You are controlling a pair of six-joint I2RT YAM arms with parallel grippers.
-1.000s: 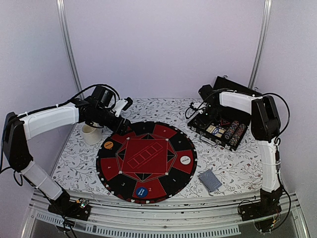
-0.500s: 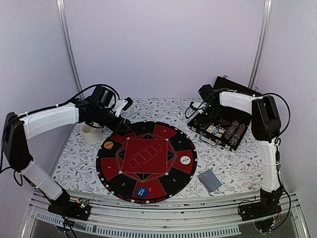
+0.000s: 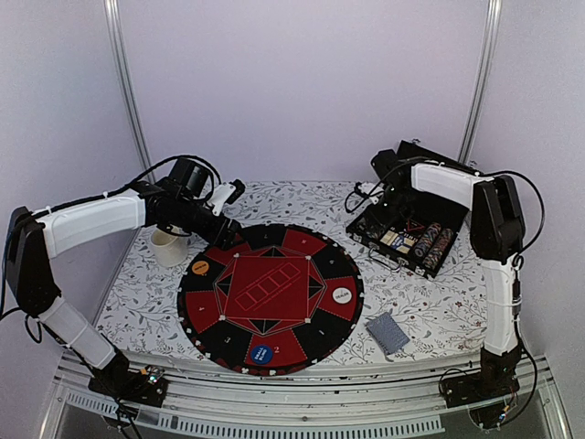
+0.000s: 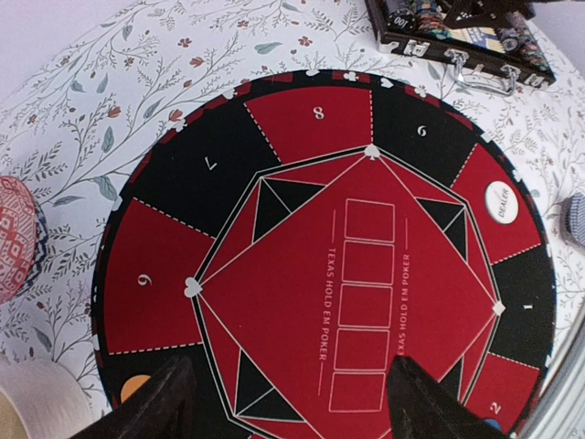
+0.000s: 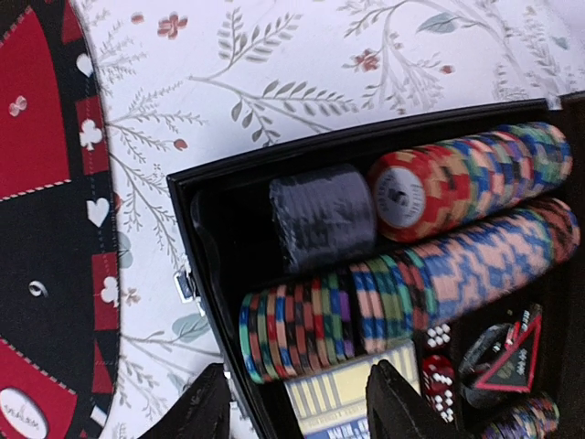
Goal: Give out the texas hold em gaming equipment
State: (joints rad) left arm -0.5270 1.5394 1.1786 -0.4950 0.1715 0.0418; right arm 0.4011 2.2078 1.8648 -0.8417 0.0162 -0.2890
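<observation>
**Right arm lifts up a little over the chip case**

Right arm has gone up and back a bit from where it was a second ago, and nothing else on the table (image 3: 439,306) has moved. The right claw (image 5: 302,407) hangs over the open case (image 5: 274,157). Its two fingers are apart, and I see nothing pinched between them. The left claw (image 4: 292,412) hangs over the round mat (image 3: 270,297), spread wide and empty.

Not much looks done yet. An orange disc (image 3: 200,267), a white disc (image 3: 341,294) and a blue disc (image 3: 261,352) lie on the mat's outer ring, well apart. A grey-blue cloth or pouch sits on the table, just beside the mat. The poker chips (image 5: 457,174) lie in rows inside the case. No chips or cards are at the numbered seats, so I think most of the handing out is left.

Both claws are cut off at the bottom of their own pictures. A dark roll (image 5: 322,218) in the case is hard to make out. The pink bowl (image 4: 14,238) shows only at one edge, near the white cup (image 3: 168,247).
</observation>
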